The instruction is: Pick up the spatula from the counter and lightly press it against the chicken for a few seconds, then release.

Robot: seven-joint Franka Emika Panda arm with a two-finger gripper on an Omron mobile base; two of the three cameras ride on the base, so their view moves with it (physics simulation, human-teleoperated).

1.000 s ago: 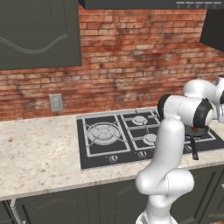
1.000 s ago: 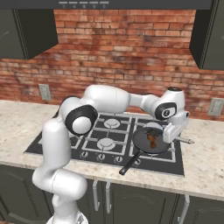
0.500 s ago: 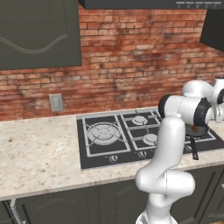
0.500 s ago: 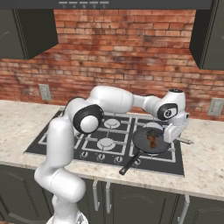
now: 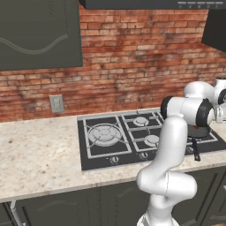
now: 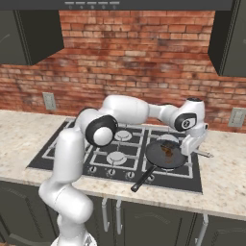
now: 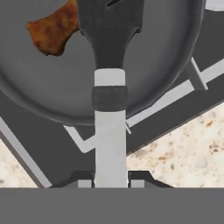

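One round black frying pan (image 5: 199, 131) sits by the dark cooktop's (image 5: 99, 161) right edge; from the right, the gripper (image 6: 193, 143) hangs at its rim; close up, fingers (image 7: 85, 183) clamp the grey-handled black spatula (image 7: 110, 144), blade reaching the browned chicken piece (image 7: 51, 30) to press it.

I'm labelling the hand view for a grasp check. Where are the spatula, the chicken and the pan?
spatula (image 7: 110, 144): hand view, on its pale handle.
chicken (image 7: 52, 29): hand view, middle of the brown piece.
pan (image 7: 168, 57): hand view, bare dark floor right of the spatula's blade.
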